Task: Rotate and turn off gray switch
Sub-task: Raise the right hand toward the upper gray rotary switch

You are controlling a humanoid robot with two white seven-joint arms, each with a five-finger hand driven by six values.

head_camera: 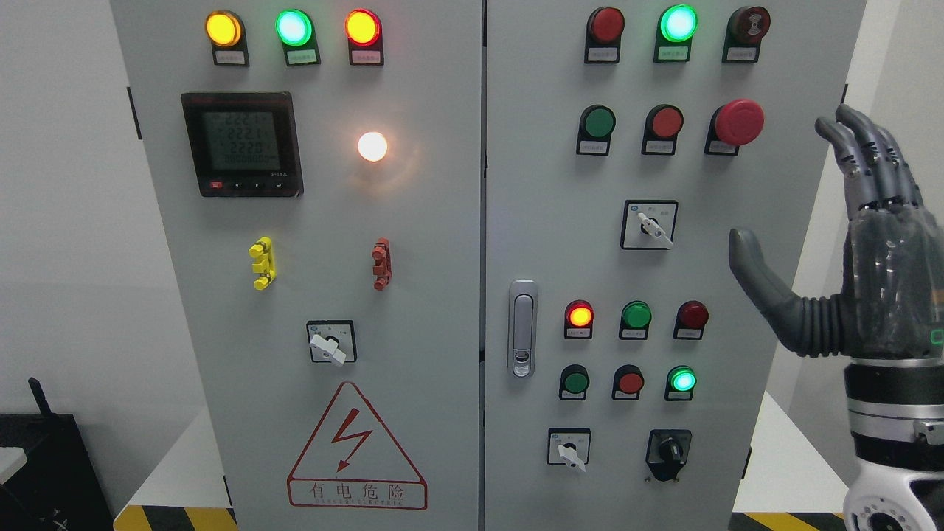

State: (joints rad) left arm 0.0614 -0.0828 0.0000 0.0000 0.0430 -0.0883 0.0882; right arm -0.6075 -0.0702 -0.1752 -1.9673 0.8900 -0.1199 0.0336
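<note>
Right hand (848, 243) raised at the right edge, fingers straight and together, thumb splayed, holding nothing, apparently staged for reaching. Likely target: gray rotary switch (649, 225) on the right cabinet door (737, 413), mid-height, untouched; which gray switch is unclear.

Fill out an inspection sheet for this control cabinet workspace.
Surface: grey two-door cabinet, doors shut, latch handle on the right door.
Job's things: three white-handled rotary switches; black rotary switch; none is being touched.
Clutter: nothing seen.
Grippers: right robot hand raised, fingers together, thumb splayed, holding nothing; left not in view.
Cables: nothing seen.
Surroundings: lit meter display, red mushroom button, electrical warning triangle, black box lower left.
</note>
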